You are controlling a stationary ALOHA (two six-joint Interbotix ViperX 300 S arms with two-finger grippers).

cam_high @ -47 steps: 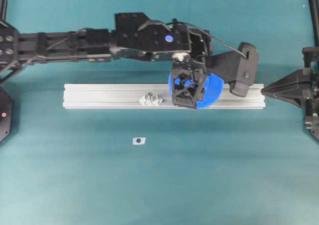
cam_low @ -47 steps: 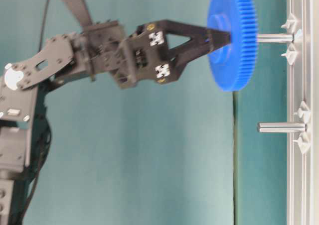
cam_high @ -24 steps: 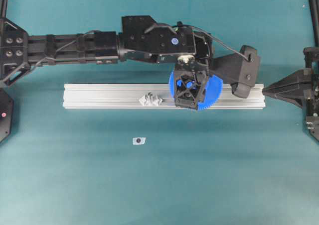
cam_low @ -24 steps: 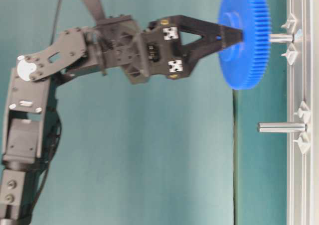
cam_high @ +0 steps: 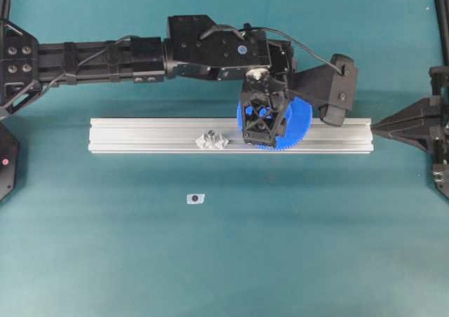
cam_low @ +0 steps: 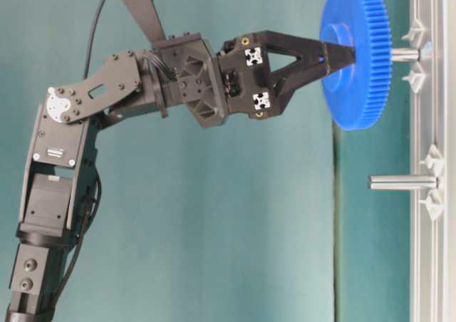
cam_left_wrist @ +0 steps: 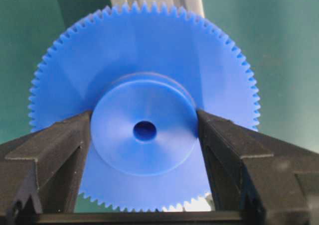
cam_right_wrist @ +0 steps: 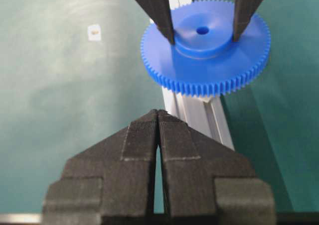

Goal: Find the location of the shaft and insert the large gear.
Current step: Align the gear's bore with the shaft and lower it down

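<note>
My left gripper (cam_left_wrist: 144, 130) is shut on the raised hub of the large gear (cam_left_wrist: 144, 60), a bright blue toothed disc, with one finger on each side of the hub. In the table-level view the large gear (cam_low: 355, 55) sits level over the shaft (cam_low: 403, 53). Only a short silvery stretch of the shaft shows between the gear and the rail. From overhead the left gripper (cam_high: 263, 124) and the large gear (cam_high: 300, 120) hide the shaft. My right gripper (cam_right_wrist: 158, 113) is shut and empty, off the rail's right end (cam_high: 375, 127).
The aluminium rail (cam_high: 140, 135) lies across the teal table. A second upright peg (cam_low: 402, 182) with clear brackets stands on it left of the gear (cam_high: 211, 140). A small white tag (cam_high: 196, 198) lies on the table in front of the rail.
The left gripper has carried the gear closer to the rail along the shaft, so less of the shaft shows. The right gripper has not moved.
</note>
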